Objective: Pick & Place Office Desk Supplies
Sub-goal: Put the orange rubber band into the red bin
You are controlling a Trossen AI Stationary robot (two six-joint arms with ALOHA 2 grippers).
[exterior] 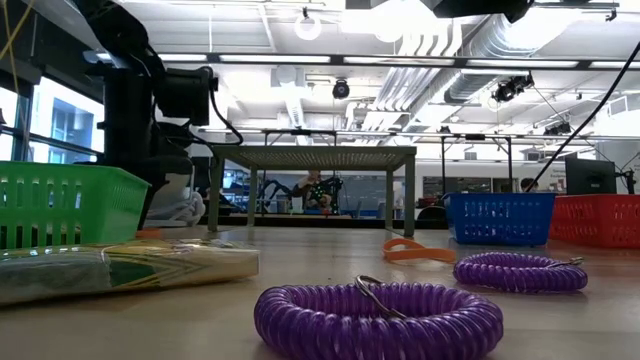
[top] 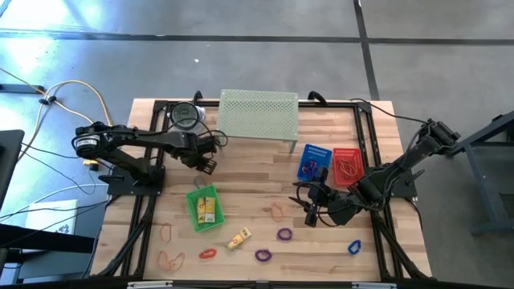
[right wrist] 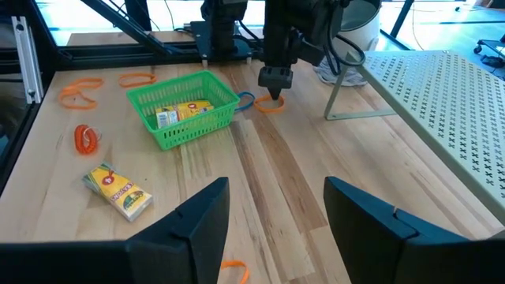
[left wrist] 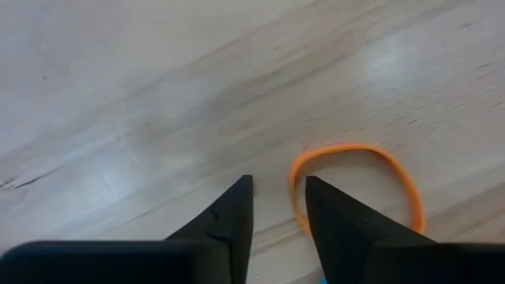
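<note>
My left gripper (top: 207,164) (left wrist: 278,185) is low over the table just beyond the green basket's far end, narrowly open. Its two fingertips stand on either side of one end of an orange loop (left wrist: 355,177) (right wrist: 268,105) that lies flat on the wood. My right gripper (top: 313,210) (right wrist: 276,213) hovers half open and empty in front of the blue basket. The green basket (top: 202,207) (right wrist: 185,114) holds yellow packets. One more yellow packet (top: 238,238) (right wrist: 118,189) lies on the table. Purple (top: 284,234) (exterior: 378,318), blue (top: 354,246), red (top: 207,254) and orange (top: 166,233) loops lie scattered near the near edge.
A pale-green perforated shelf (top: 259,115) stands at the far edge. A blue basket (top: 314,160) and a red basket (top: 347,164) sit side by side toward the right. A round white gauge-like object (top: 186,116) lies at far left. Bare wood lies mid-table between the baskets.
</note>
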